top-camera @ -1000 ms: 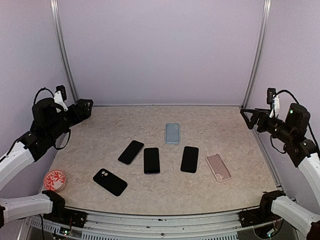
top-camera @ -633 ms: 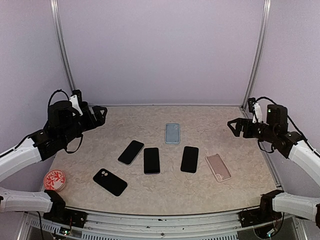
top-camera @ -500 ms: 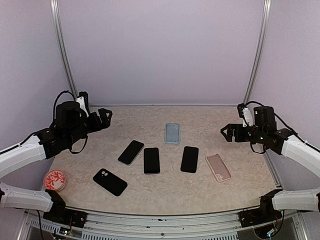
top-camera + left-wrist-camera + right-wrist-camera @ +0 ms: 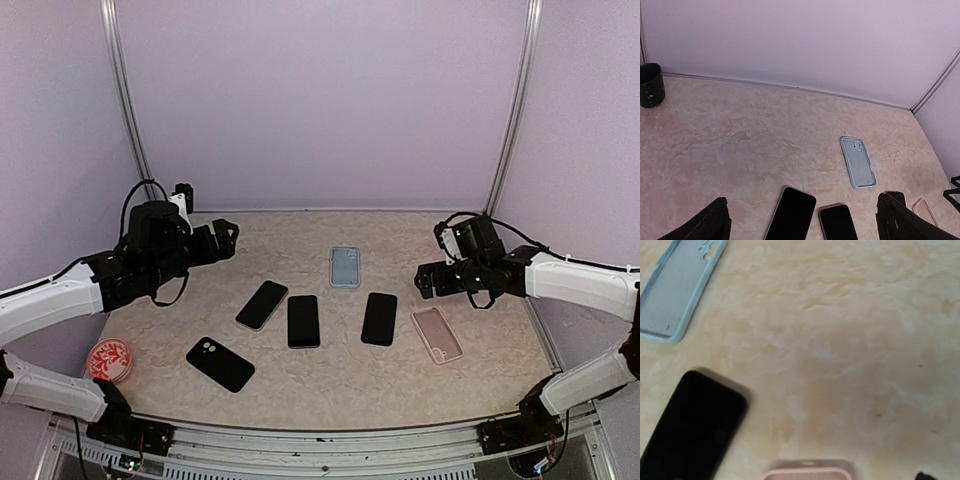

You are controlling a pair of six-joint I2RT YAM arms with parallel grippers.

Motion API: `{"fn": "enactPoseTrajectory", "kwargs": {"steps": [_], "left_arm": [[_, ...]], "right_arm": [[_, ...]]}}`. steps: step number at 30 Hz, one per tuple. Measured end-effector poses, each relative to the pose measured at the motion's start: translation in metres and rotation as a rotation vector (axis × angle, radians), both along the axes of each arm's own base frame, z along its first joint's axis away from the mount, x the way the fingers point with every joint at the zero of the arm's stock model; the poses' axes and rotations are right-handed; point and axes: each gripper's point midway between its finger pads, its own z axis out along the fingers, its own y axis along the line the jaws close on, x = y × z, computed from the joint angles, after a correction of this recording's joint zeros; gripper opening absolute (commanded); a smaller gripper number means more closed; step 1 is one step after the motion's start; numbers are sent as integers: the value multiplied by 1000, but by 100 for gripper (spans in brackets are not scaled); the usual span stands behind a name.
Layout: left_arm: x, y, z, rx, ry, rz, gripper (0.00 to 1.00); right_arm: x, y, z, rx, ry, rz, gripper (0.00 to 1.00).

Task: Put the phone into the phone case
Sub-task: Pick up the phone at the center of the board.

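On table | 3 phones | 3 cases, black one unsure | left, right jaws apart

three phones, three cases (blue, pink, black), one red dish

I can read no text, brand or number anywhere; the blue case and the pink case show no legible mark; the red disc at the tabletop edge bears only a white pattern, too small to read.
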Motion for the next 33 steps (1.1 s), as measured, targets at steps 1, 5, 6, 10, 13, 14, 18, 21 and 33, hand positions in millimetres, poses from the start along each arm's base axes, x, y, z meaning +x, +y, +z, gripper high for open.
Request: {"fn": "enactPoseTrajectory", "kwargs": {"steps": [1,5,6,10,13,14,18,21,33], "left_arm": [[0,-1,0,2,0,-4,99],[-3,-8,-4,15,6,-25,99],[-3,-10,-5,20,9,-31,99],[-6,-20,-13,42,26,-59,99],[-8,-25,-18,58,37,-77,99],[-9,-26,-18,60,38,-81,99],[-10,-30,-18,69,39,-94,99],[-11,-35,-16,70,36,-106,99],[-15,-37,-20,90,43,-107,99]], "right_arm": [[0,3,-2,-5,5,5,99],[1,18,-9,-31,19,24,99],[1,21,-10,-34,22,28,99],[2,33,-19,-61,40,46,99],[0,35,-28,-77,62,54,99],[-1,36,-30,-81,68,56,100],[-4,41,-37,-91,85,71,99],[-5,50,-39,-93,90,85,100],[-5,92,-46,-102,127,77,100]]}}
